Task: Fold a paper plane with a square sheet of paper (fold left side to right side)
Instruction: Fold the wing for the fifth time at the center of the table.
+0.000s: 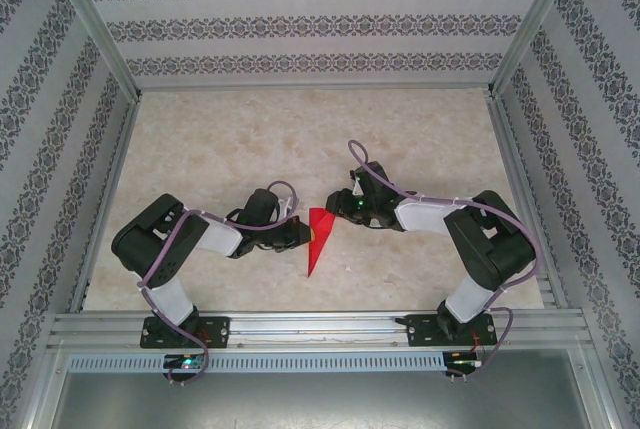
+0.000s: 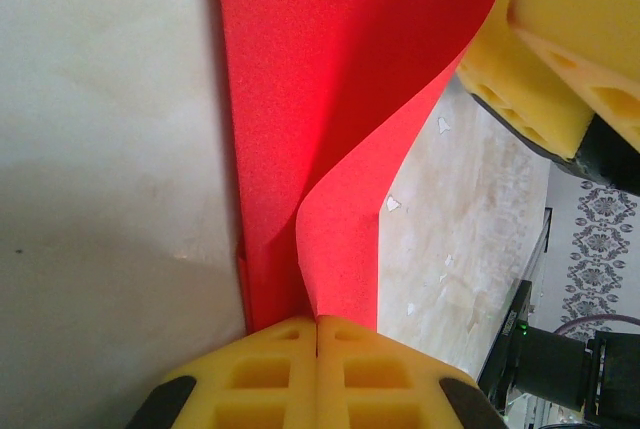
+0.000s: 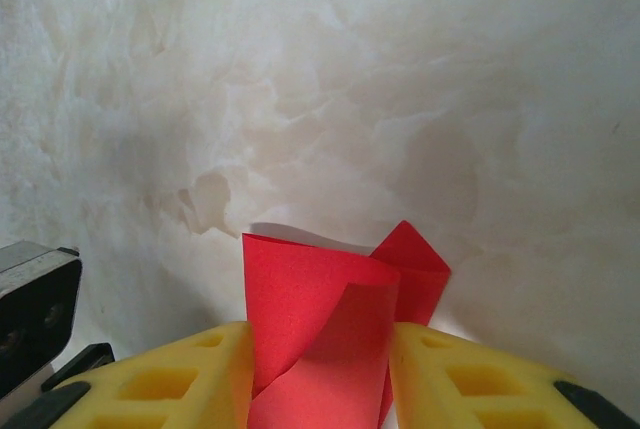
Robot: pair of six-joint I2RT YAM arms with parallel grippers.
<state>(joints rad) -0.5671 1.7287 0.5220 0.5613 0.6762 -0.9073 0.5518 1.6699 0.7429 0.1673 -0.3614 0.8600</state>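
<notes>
Pinches the folded red paper in the closed left gripper; brackets its curled end with the half-open right gripper.

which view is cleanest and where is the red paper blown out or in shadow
Top external: even light, sharp, walls splayed by the wide lens, the red paper small but clear. Left wrist: the paper glows oversaturated, and the table left of it looks grey and dim. Right wrist: soft light, the paper throws a faint shadow on the table behind it.
</notes>
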